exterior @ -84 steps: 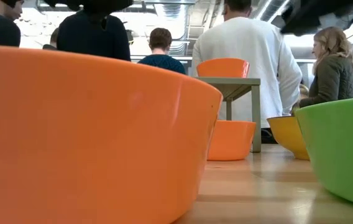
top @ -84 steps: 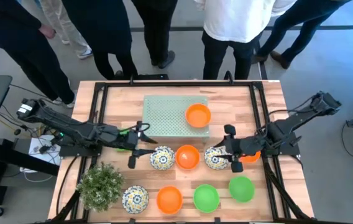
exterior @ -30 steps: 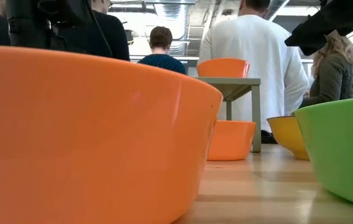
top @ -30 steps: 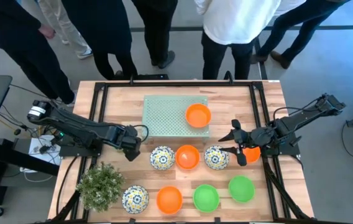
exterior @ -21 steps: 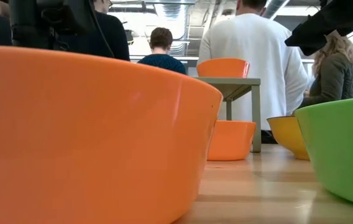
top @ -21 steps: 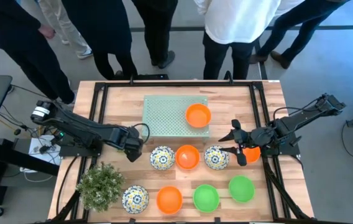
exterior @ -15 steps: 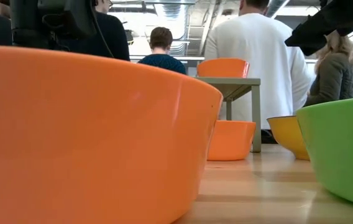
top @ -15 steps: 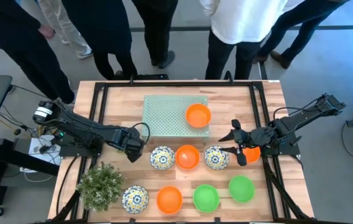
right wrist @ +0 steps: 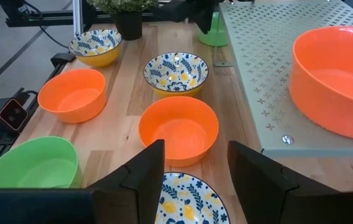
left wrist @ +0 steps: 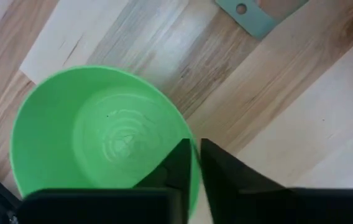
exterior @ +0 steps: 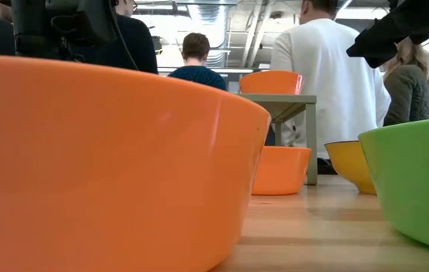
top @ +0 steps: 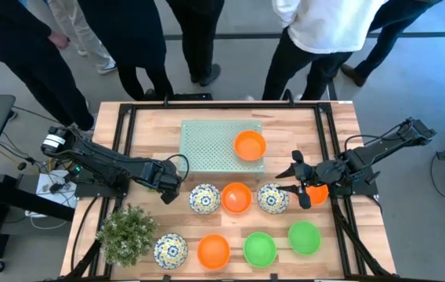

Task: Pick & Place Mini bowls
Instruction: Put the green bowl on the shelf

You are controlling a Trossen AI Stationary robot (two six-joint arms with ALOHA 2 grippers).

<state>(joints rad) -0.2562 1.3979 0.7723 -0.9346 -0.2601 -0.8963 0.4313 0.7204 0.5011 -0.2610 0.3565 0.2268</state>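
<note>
Two grippers: both over the table's middle band.
Left gripper [left wrist: 192,163]: fingers pinched on the rim of a green bowl [left wrist: 102,134], one finger inside and one outside; it sits left of the stand's [top: 211,145] near corner.
Right gripper [right wrist: 195,165]: fingers apart, holding nothing, above a floral bowl [top: 273,198]; an orange bowl [top: 316,193] lies under its arm.
Raised stand: pale green, perforated, carrying one orange bowl [top: 249,145] at its right end.
Middle row: floral [top: 204,198], orange [top: 236,197], floral.
Front row: floral [top: 170,251], orange [top: 213,251], green [top: 259,248], green [top: 304,237].
Plant [top: 127,233]: front left, beside the front floral bowl.
People: standing beyond the table's far edge.
</note>
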